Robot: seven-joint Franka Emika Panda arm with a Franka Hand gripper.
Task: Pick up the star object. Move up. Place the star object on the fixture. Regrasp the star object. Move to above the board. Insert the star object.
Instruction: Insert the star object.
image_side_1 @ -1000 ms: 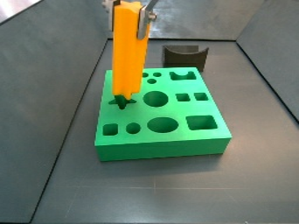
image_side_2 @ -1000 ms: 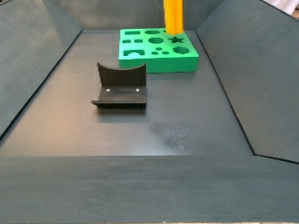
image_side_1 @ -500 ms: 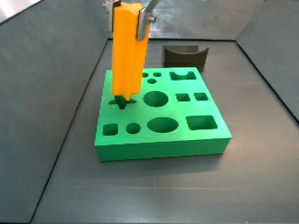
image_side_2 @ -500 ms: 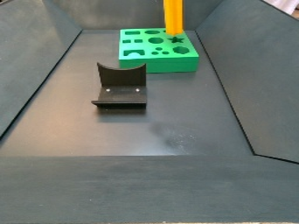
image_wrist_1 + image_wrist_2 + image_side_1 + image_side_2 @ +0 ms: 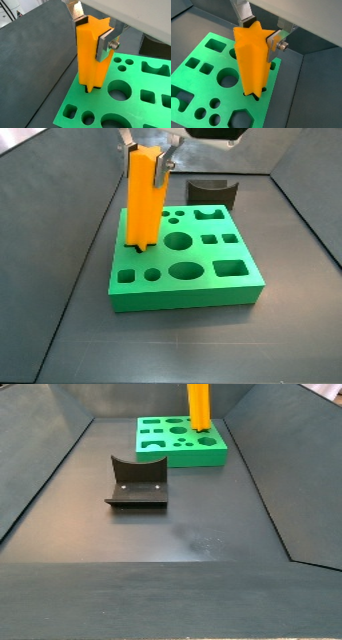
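Note:
The orange-yellow star object (image 5: pixel 143 198) stands upright over the green board (image 5: pixel 201 288), its lower end just over the star-shaped hole by the board's edge. It shows in both wrist views (image 5: pixel 92 55) (image 5: pixel 252 62) and in a side view (image 5: pixel 199 406). My gripper (image 5: pixel 92 26) is shut on the star object's upper end, silver fingers (image 5: pixel 272 41) on two sides. It also shows in a wrist view (image 5: pixel 256 31) and at the top of a side view (image 5: pixel 150 153). The board (image 5: pixel 160 456) has round, square and hexagon holes.
The dark fixture (image 5: pixel 136 482) stands on the grey floor in front of the board in a side view, and behind the board in a side view (image 5: pixel 211 192). Sloped grey walls (image 5: pixel 40 474) enclose the floor on all sides.
The star object has moved down; its lower end now covers the star hole that showed beside it before. The gripper came down with it.

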